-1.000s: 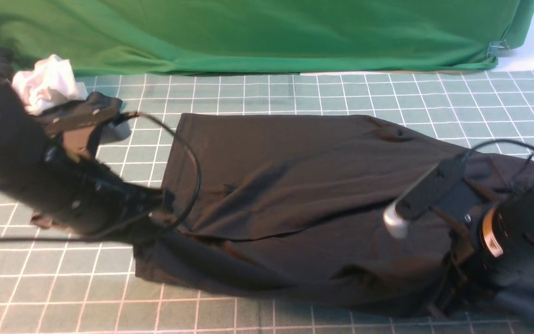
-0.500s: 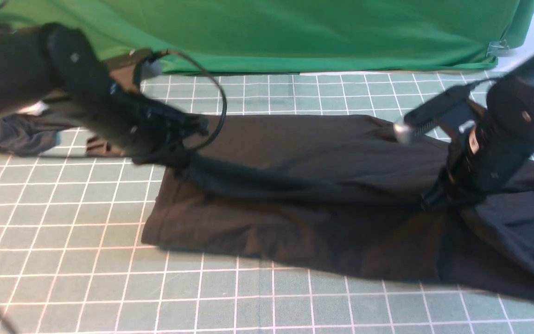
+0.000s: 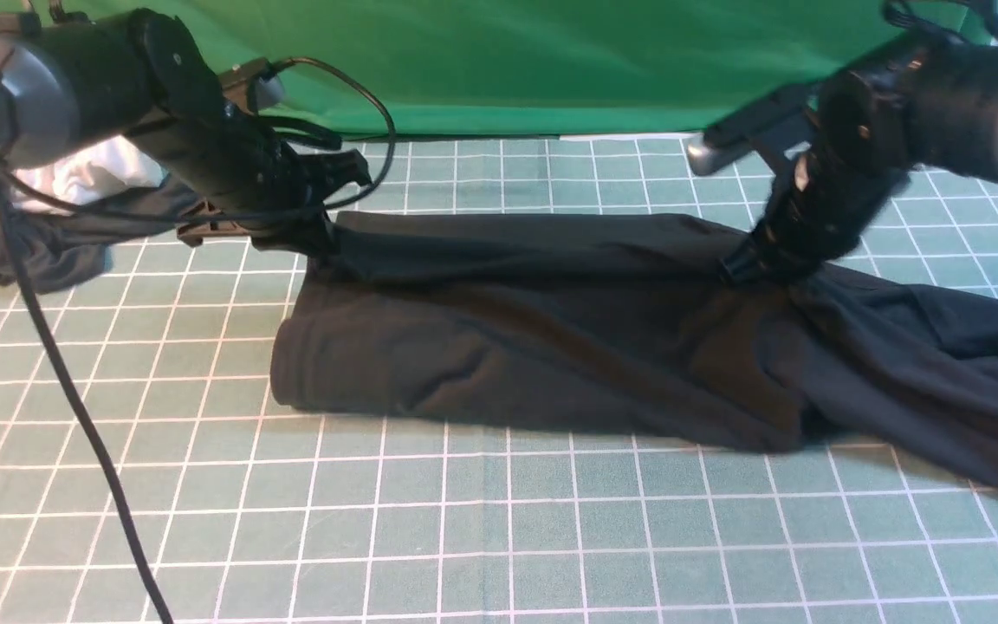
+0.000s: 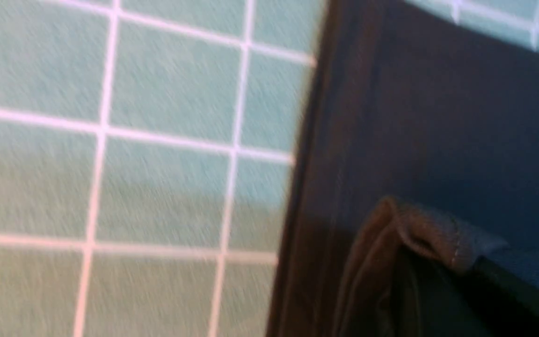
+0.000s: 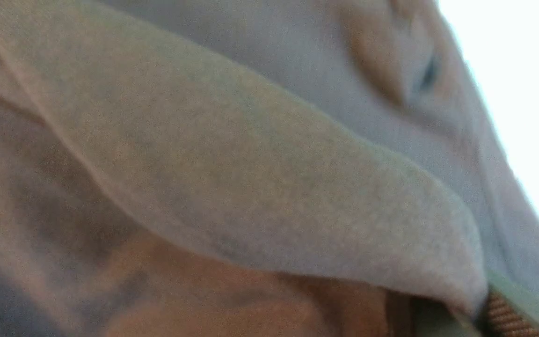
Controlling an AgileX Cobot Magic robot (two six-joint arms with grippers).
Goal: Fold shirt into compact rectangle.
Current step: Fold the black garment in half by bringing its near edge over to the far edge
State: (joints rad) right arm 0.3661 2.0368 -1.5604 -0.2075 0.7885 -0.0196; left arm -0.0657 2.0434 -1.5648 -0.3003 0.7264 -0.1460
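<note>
The black shirt [image 3: 534, 338] lies across the middle of the grid-marked tabletop [image 3: 508, 537], doubled lengthwise into a long band with a rounded fold along its near side. Its right end sprawls loose and rumpled toward the tabletop's right edge. The left fingers [image 3: 315, 236] are closed tight on the band's far left corner. The left wrist view shows a hemmed edge bunched up [image 4: 419, 234] just beside the pinch, with the mat's white lines off to one side. The right fingers [image 3: 743, 264] sit low on the far edge further along, and cloth rises in a small peak to meet them. The right wrist view is filled with blurred fabric pressed close, so they appear nipped shut on a thin layer of the shirt, though the fingertips themselves are hidden. Both pinch points are at the far side, with the layer stretched between them. The step in hand looks like laying down a lengthwise fold, with the carried edge brought onto the far edge. Next, both arms need to lower the edge flat, line it up and let go without dragging it. Then the loose right end needs gathering before any crosswise folds. A dark grey garment [image 3: 40, 251] and a white cloth [image 3: 92, 173] lie together at far left, in front of the green backdrop cloth [image 3: 508, 61].
</note>
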